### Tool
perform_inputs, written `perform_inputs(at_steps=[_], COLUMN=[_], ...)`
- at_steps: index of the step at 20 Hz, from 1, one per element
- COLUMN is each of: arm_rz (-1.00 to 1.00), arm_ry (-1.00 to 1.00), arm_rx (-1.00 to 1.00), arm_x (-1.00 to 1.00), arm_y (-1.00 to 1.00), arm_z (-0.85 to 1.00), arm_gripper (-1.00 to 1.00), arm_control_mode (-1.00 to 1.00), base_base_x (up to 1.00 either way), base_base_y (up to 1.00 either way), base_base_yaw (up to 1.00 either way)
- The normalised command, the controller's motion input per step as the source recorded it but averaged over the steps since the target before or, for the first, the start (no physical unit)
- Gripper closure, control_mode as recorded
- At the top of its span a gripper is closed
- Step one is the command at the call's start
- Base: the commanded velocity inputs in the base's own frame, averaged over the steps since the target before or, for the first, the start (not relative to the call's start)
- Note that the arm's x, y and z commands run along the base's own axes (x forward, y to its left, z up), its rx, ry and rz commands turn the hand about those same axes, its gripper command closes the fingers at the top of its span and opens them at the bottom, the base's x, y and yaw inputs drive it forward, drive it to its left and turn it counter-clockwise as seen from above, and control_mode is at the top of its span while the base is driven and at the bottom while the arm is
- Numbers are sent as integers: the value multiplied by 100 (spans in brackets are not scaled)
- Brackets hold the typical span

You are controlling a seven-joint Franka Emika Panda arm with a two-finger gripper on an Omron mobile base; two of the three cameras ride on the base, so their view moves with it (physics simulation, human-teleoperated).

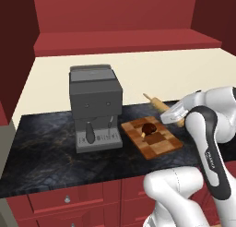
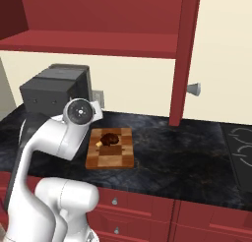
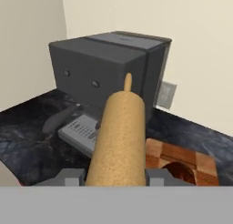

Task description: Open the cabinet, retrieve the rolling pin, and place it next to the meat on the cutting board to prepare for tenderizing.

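Above the board's (image 1: 152, 137) far right edge: gripper (image 3: 116, 176) clamped on pin (image 3: 119, 139), 2 fingers pressed to its sides. Pin is tan, grainy wood, thick barrel, 1 thin handle pointing toward coffee machine (image 3: 109, 68). Dark meat (image 1: 148, 128) sits on checkered board.

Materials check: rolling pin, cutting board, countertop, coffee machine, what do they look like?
Tan cylindrical rolling pin: unfinished wood, matte grainy surface. Checkered rectangular cutting board: wood, light and dark brown squares, likely end-grain, slight sheen. Dark countertop: veined black stone, probably polished marble or granite. Boxy grey coffee machine: matte grey, metal or plastic, unclear.
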Motion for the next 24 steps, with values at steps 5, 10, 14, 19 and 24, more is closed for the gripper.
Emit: perform_inputs(at_steps=[5, 10, 14, 19, 24], arm_rz=[2, 7, 10, 11, 14], arm_ry=[13, 16, 14, 9, 1], arm_rx=[-6, -7, -6, -7, -8], arm_x=[1, 6, 4, 6, 8], arm_y=[-2, -13, -22, -17, -12], arm_z=[-32, -32, -28, -28, -27], arm_gripper=[100, 100, 100, 100, 100], arm_control_mode=[-100, -100, -100, -100, -100], base_base_x=[0, 0, 0, 0, 0], base_base_y=[0, 0, 0, 0, 0], base_base_yaw=[0, 0, 0, 0, 0])
